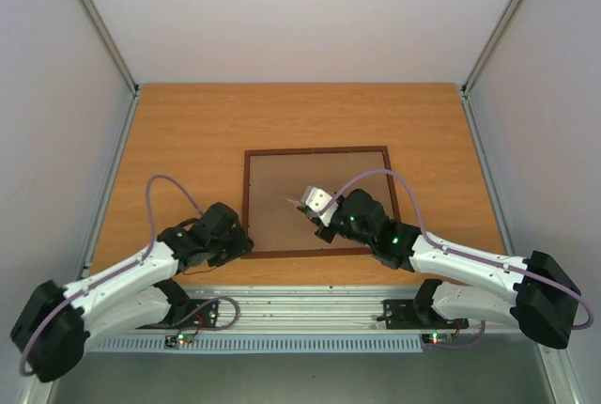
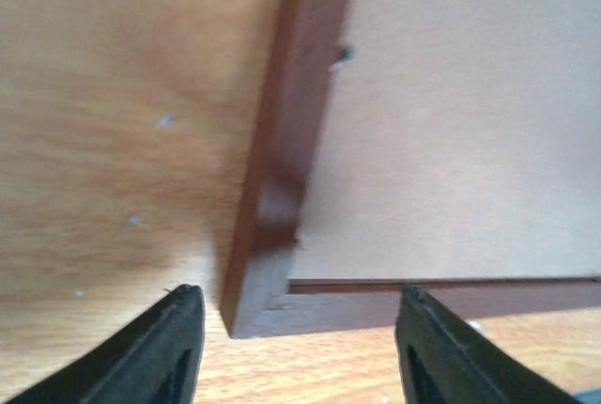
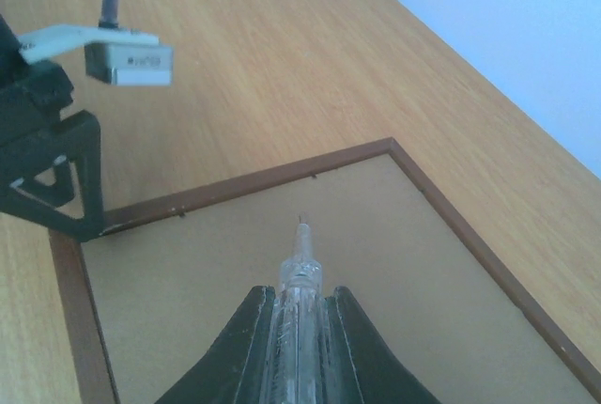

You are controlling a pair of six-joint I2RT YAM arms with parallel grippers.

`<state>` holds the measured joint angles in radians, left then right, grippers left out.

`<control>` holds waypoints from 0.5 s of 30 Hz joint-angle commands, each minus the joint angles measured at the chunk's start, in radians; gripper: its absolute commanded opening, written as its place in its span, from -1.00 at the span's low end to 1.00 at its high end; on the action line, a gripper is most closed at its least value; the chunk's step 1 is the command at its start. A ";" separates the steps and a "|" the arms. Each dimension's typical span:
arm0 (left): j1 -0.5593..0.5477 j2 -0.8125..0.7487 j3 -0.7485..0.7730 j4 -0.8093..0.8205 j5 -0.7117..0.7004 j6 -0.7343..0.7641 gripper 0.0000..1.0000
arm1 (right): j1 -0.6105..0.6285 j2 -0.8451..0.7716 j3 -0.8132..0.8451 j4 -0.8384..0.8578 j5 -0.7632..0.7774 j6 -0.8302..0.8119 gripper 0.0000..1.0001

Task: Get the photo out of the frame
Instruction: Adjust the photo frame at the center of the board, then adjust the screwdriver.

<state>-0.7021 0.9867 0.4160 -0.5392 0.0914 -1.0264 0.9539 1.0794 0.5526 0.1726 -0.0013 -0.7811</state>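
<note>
Just ahead of the left pincer (image 2: 299, 293), at the left of the scene, sits one corner of the frame (image 2: 286, 132). Jaws are spread with nothing between them, and the corner lines up with the gap; contact not evident in the wrist view. Frame lies flat on the counter (image 2: 113, 122), face down, plain brown back panel (image 2: 451, 141) up, longer sides running across in front of both arms. Photo not visible anywhere; judged to be under that panel, so ahead and to the right of this pincer. Moving right, the right pincer (image 3: 300, 305) hovers over the panel, clenched on a slim clear tool (image 3: 300, 268) whose tip points left and down, short of the rail ahead of it. Small tabs (image 3: 315, 177) show along that rail's inner edge. Judgement: the coming move turns on the line from tip to nearest tab. Right arm is nearer the panel's middle and the tabs; left arm is nearer the corner, placed to steady the frame.
</note>
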 commanded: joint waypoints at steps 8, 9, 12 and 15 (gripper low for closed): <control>-0.003 -0.394 -0.037 0.155 -0.065 -0.042 0.48 | 0.059 0.067 -0.005 0.196 -0.013 0.051 -0.97; -0.004 -0.420 -0.032 0.158 -0.082 -0.046 0.52 | 0.070 0.085 -0.004 0.220 -0.005 0.042 -0.98; -0.002 -0.492 -0.042 0.201 -0.100 -0.069 0.56 | 0.105 0.140 -0.001 0.289 0.040 0.020 -0.98; -0.003 -0.549 -0.086 0.319 -0.103 -0.122 0.58 | 0.132 0.181 -0.012 0.383 0.078 0.018 -0.98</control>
<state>-0.7021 0.5007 0.3809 -0.4015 0.0219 -1.0828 1.0519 1.2213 0.5522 0.3820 0.0109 -0.7506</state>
